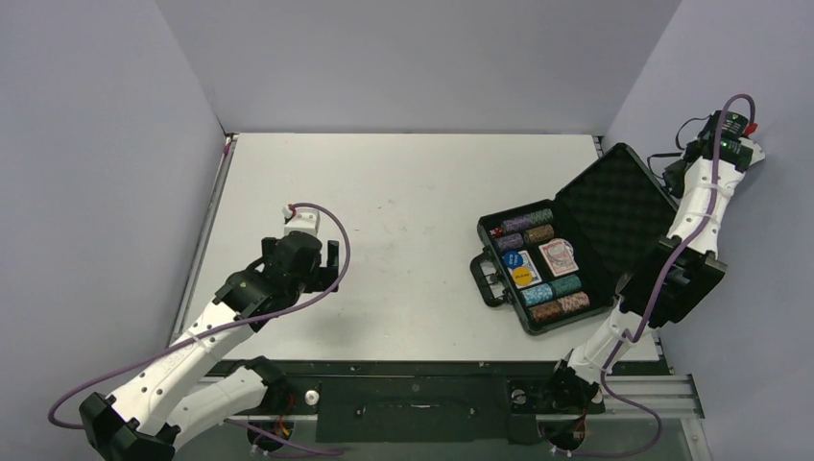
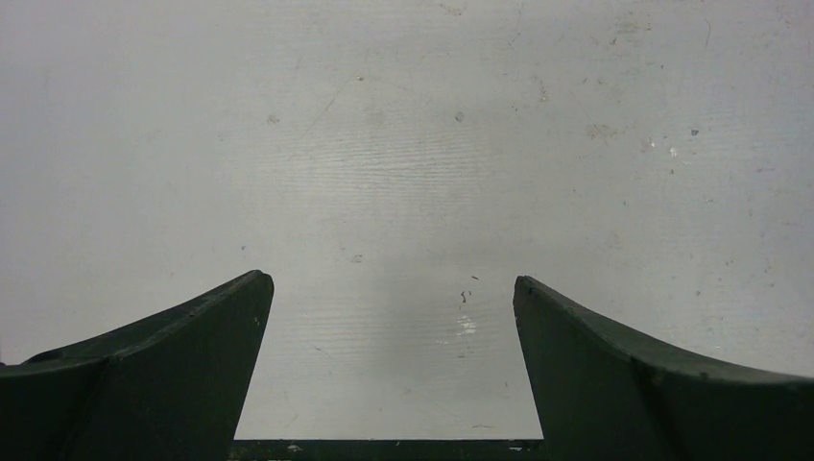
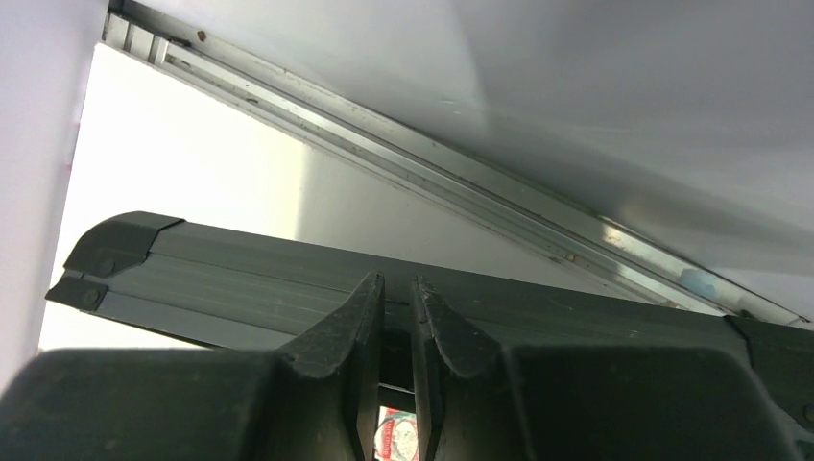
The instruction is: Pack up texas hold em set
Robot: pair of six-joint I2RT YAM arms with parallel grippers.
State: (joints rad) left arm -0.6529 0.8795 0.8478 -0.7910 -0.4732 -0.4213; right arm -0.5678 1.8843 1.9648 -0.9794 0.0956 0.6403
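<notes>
Top view: the black case point(image 1: 513, 300) sits open on the right side of the worktop point(image 1: 403, 298). Its lid point(image 1: 614, 204) is tipped back, with chip stacks point(image 1: 566, 285), cards point(image 1: 557, 257), a blue disc point(image 1: 512, 259) and a yellow disc point(image 1: 521, 277) in the foam.

Left wrist: the left claw point(image 2: 394, 283) is spread wide over the worktop, holding nothing.

Right wrist: the right claw point(image 3: 395, 280) is nearly pinched together right at the lid's rim. Can't tell if it's actually gripping it.

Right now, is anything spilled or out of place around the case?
Nothing stands out. The chips, cards and discs sit in the case, its lid open; no loose pieces show on the table.
</notes>
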